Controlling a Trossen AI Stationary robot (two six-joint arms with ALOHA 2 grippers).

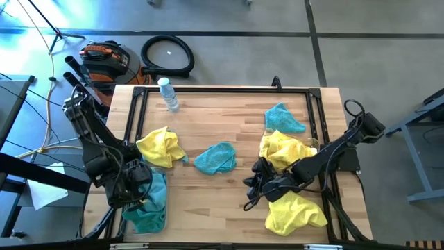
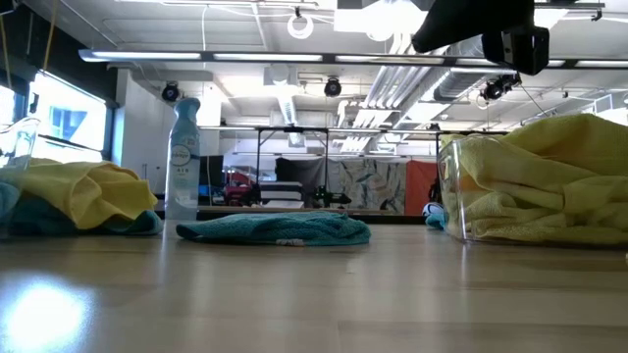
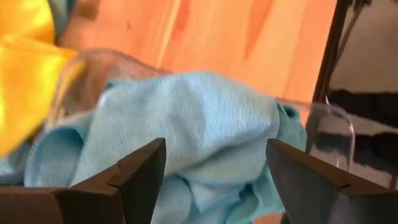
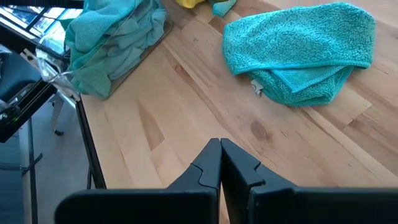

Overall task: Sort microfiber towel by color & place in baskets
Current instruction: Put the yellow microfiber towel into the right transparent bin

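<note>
Tabletop: left end effector (image 3: pixel 214 180) spread above teal-filled basket (image 3: pixel 333 134).

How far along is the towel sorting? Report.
Done: teal towels fill the left basket; yellow ones sit in the right basket.
In hand: nothing. The left claw hangs open over the teal pile; the right claw is shut and empty.
Left: three teal towels and two yellow towels on the table.
</note>
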